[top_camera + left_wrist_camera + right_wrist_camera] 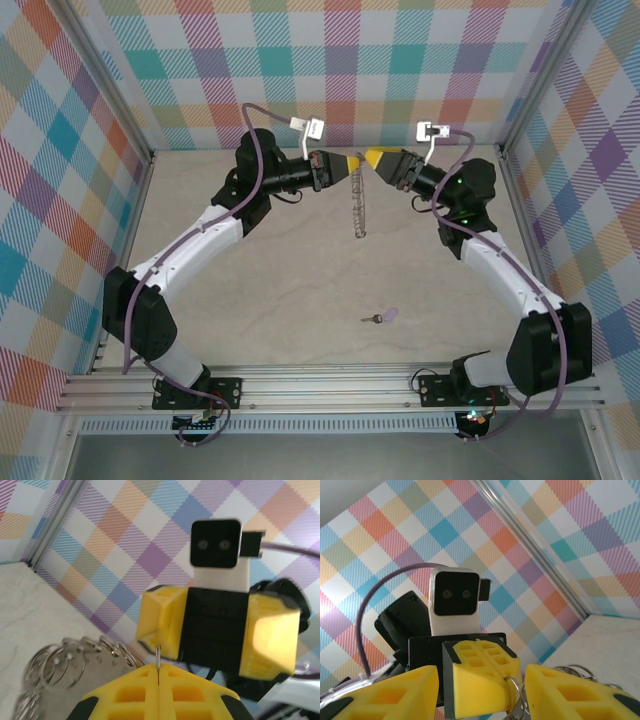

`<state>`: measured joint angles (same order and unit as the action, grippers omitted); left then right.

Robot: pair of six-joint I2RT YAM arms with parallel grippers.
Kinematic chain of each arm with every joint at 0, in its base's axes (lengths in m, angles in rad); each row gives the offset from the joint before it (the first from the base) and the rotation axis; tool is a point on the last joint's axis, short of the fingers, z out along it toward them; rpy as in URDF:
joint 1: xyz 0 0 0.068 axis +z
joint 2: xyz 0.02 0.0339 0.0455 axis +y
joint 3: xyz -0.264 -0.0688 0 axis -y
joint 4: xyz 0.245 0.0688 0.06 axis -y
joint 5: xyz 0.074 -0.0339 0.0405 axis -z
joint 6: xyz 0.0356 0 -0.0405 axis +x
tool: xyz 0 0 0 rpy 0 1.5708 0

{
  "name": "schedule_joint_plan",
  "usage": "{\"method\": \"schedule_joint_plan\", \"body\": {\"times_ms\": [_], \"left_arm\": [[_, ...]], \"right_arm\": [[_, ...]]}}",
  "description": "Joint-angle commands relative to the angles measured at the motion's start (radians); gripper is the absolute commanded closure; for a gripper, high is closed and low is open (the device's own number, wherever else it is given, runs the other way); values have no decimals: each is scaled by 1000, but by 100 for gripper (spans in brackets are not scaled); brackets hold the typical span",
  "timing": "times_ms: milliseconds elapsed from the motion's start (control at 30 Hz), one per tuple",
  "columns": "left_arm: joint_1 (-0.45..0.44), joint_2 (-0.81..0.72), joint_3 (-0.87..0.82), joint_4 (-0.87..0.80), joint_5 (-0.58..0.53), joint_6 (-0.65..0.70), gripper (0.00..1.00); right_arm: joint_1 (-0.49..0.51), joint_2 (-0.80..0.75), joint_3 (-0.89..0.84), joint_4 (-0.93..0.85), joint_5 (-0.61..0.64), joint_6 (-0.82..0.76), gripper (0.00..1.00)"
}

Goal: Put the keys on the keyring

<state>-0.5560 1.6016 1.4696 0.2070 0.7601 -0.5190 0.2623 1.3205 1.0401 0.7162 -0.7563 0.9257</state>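
The keyring (358, 212) is a silver wire ring with small loops and hangs edge-on below my left gripper (352, 163). That gripper is shut on its top wire. In the left wrist view the left gripper (158, 669) pinches the thin wire, and the keyring (70, 662) with its loops spreads to the lower left. My right gripper (376, 158) faces it tip to tip, open, with nothing held. In the right wrist view the right gripper (481, 676) straddles the left arm's yellow fingers (470, 695), and the keyring (517, 700) shows beside them. The key (383, 316), with a lilac head, lies on the table.
The beige table (260, 280) is walled by checked panels (60, 150) on three sides. The key lies near the front, between the two arm bases. An aluminium rail (320, 385) runs along the near edge.
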Motion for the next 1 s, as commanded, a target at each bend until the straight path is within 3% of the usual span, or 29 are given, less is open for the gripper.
{"method": "schedule_joint_plan", "body": {"times_ms": [0,200,367,967], "left_arm": [[-8,-34,87,-188,68,201,100],[-8,-8,224,-510,135,454,100],[-9,22,300,-677,170,569,100],[-10,69,377,-788,267,640,100]], "right_arm": [[-17,-51,29,-197,-22,-110,51],[-23,-103,51,-390,-110,-231,55],[-23,-143,62,-499,-177,-330,59],[3,-106,110,-502,-303,-337,67]]}}
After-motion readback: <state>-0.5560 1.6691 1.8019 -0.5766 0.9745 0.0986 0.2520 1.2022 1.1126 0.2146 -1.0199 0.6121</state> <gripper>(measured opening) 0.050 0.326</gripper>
